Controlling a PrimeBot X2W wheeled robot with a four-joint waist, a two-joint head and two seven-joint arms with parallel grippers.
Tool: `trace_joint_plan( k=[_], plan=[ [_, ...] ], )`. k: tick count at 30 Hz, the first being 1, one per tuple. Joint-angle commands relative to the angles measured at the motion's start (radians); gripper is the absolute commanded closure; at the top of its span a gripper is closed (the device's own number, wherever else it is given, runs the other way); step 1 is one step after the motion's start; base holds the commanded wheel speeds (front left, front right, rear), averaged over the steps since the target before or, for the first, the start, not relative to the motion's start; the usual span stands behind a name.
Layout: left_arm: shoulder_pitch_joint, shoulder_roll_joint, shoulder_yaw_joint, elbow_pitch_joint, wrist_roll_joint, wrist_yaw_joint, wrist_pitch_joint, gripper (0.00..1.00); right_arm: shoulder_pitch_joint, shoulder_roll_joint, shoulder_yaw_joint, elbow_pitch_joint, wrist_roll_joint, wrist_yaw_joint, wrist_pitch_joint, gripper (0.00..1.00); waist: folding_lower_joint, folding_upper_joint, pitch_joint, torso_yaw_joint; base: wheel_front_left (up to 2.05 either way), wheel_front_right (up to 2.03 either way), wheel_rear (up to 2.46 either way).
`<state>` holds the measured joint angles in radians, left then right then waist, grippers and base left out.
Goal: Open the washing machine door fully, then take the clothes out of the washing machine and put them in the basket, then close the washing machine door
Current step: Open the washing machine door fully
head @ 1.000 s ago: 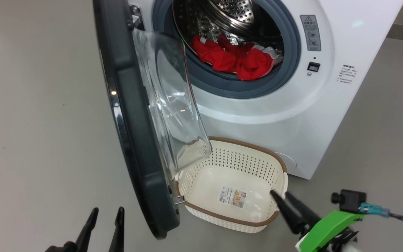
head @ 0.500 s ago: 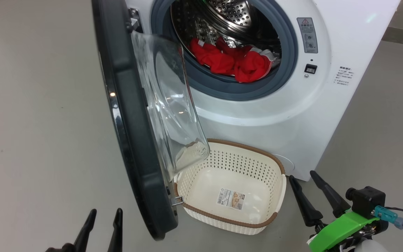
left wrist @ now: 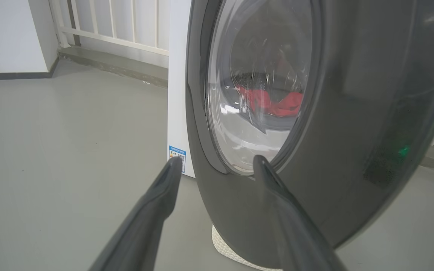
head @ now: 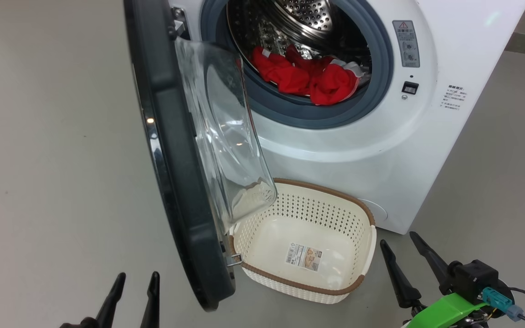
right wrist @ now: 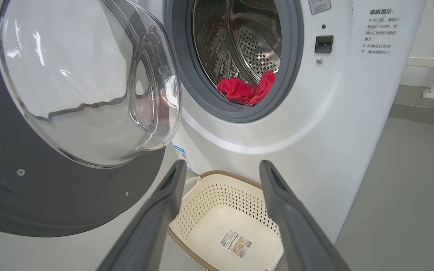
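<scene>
Two dark claws spread wide, gripping nothing: left gripper (head: 137, 278) low beside swung-open round black-rimmed glass door (head: 171, 150), right gripper (head: 398, 240) just beside cream perforated plastic basket (head: 303, 209). Bright red fabric clothes (head: 310, 77) inside big white washing machine (head: 381, 150), in steel drum (head: 308, 13).

The right gripper (head: 397, 238) has pulled back off the basket (head: 303, 212). A second ago its tips lay over the basket's right rim, pointing to the upper left and nearly overlapping. Now they stand at the lower right of the head view over bare floor (head: 495, 205), clear of the rim, pointing up and spread in a V. Its green bracket (head: 445, 310) has sunk toward the bottom edge – the black camera block (head: 472, 275) with it.
</scene>
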<state>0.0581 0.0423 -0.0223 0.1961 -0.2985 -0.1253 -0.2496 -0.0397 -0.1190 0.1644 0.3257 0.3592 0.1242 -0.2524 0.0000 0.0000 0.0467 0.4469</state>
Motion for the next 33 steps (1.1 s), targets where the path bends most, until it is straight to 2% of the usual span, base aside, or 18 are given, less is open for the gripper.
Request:
trace_joint_plan(
  k=[1,6,7,8,15,22,24,27,30,33],
  plan=[
    [-0.018,0.008,0.037,-0.025,0.016,-0.005,-0.012,0.00,-0.006,-0.002,0.008,-0.023,-0.008,0.007,-0.009,0.00,0.0000,0.0000,0.001,0.000,0.00,0.00,0.00],
    [-0.024,0.008,0.041,-0.024,0.010,-0.005,-0.012,0.01,-0.005,0.003,0.005,-0.027,-0.012,0.007,-0.009,0.00,0.0000,0.0000,0.004,-0.002,0.00,0.00,0.00],
    [-0.026,0.008,0.043,-0.022,0.004,-0.005,-0.012,0.56,-0.006,0.003,0.004,-0.028,-0.012,0.007,-0.009,0.00,0.0000,0.0000,0.005,-0.002,0.00,0.00,0.00],
    [-0.030,0.008,0.044,-0.020,-0.001,-0.005,-0.012,1.00,-0.007,0.004,0.003,-0.030,-0.013,0.007,-0.009,0.00,0.0000,0.0000,0.006,-0.002,0.00,0.00,0.00],
    [-0.085,0.008,0.095,-0.103,-0.038,-0.005,-0.012,1.00,-0.012,0.008,-0.003,-0.035,-0.017,0.007,-0.009,0.00,0.0000,0.0000,0.008,0.000,0.00,0.00,0.00],
    [-0.153,0.008,0.097,-0.379,-0.048,-0.005,-0.012,1.00,-0.016,0.009,-0.003,-0.040,-0.018,0.007,-0.009,0.00,0.0000,0.0000,0.010,-0.007,0.00,0.00,0.00],
    [-0.157,0.008,0.053,-0.463,-0.050,-0.005,-0.012,1.00,-0.018,0.008,-0.003,-0.043,-0.019,0.007,-0.009,0.00,0.0000,0.0000,0.010,-0.011,0.00,0.00,0.00],
    [-0.137,0.008,-0.073,-0.532,-0.023,-0.005,-0.012,1.00,-0.021,0.009,-0.001,-0.046,-0.020,0.007,-0.009,0.00,0.0000,0.0000,0.013,-0.017,0.00,0.00,0.00],
    [-0.118,0.008,-0.168,-0.537,-0.020,-0.005,-0.012,1.00,-0.024,0.009,0.000,-0.046,-0.021,0.007,-0.009,0.00,0.0000,0.0000,0.015,-0.020,0.00,0.00,0.00],
    [-0.079,0.008,-0.271,-0.469,-0.052,-0.005,-0.012,1.00,-0.025,0.010,0.000,-0.048,-0.021,0.007,-0.009,0.00,0.0000,0.0000,0.017,-0.023,0.00,0.00,0.00]
  ],
)
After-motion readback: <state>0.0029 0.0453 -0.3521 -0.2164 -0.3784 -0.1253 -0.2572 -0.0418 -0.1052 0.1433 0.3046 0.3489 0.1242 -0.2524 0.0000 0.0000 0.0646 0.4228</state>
